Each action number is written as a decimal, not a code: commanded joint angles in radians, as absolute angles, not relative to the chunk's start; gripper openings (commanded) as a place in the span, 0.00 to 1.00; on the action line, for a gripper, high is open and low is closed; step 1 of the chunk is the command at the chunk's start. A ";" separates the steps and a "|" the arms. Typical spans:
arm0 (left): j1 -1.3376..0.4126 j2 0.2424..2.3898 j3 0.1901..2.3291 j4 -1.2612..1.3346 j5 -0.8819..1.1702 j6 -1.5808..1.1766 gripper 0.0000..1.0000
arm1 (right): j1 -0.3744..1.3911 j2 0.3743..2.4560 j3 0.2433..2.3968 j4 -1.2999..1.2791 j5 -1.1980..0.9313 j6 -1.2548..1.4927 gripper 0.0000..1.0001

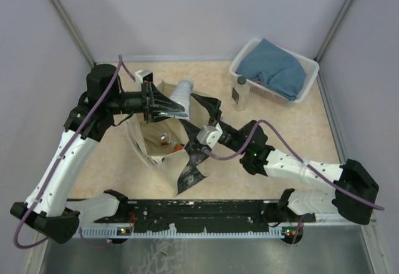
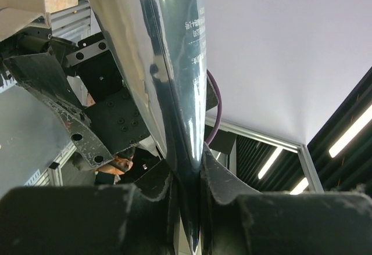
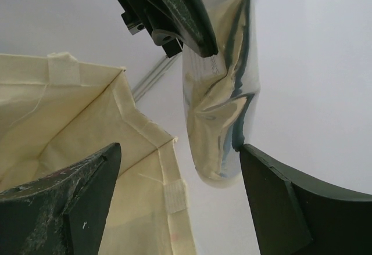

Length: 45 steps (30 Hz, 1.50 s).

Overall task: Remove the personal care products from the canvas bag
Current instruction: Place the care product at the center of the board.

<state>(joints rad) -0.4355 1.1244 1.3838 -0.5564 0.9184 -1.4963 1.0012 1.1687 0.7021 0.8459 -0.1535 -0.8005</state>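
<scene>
My left gripper (image 1: 163, 107) is shut on the flat crimped end of a shiny silver-white tube (image 1: 181, 94) and holds it above the open canvas bag (image 1: 144, 152). In the left wrist view the jaws (image 2: 190, 176) pinch the tube (image 2: 180, 63). My right gripper (image 1: 201, 119) is open and empty beside the bag's mouth. In its wrist view the tube (image 3: 221, 110) hangs between the open fingers (image 3: 290, 203), close to the right one, with the bag's cream rim (image 3: 70, 115) on the left. An orange item (image 1: 177, 146) lies inside the bag. A pale bottle with a dark cap (image 1: 240, 93) stands on the table.
A white plastic basket (image 1: 248, 52) holding a blue folded cloth (image 1: 277, 71) sits at the back right, next to the bottle. The bag's dark printed panel (image 1: 192, 169) hangs toward the near edge. Grey walls close the table on three sides.
</scene>
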 commanded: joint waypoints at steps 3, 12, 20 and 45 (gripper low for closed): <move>-0.437 1.092 1.384 -0.483 0.962 -1.484 0.00 | 1.011 1.222 0.819 0.968 -0.163 -0.855 0.78; -0.437 1.082 1.367 -0.475 0.970 -1.485 0.00 | 1.009 1.276 0.892 0.977 -0.181 -0.863 0.56; -0.437 1.078 1.363 -0.452 0.975 -1.497 0.00 | 1.009 1.268 0.913 0.930 -0.155 -0.828 0.00; -0.437 1.036 1.290 0.041 0.995 -1.626 0.99 | 0.924 1.197 0.971 0.792 0.171 -0.762 0.00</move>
<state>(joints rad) -0.4320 1.0630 1.2789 -0.0681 0.9630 -1.6428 0.9356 1.2652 0.9409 0.7055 0.0917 -0.7609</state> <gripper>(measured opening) 0.983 0.266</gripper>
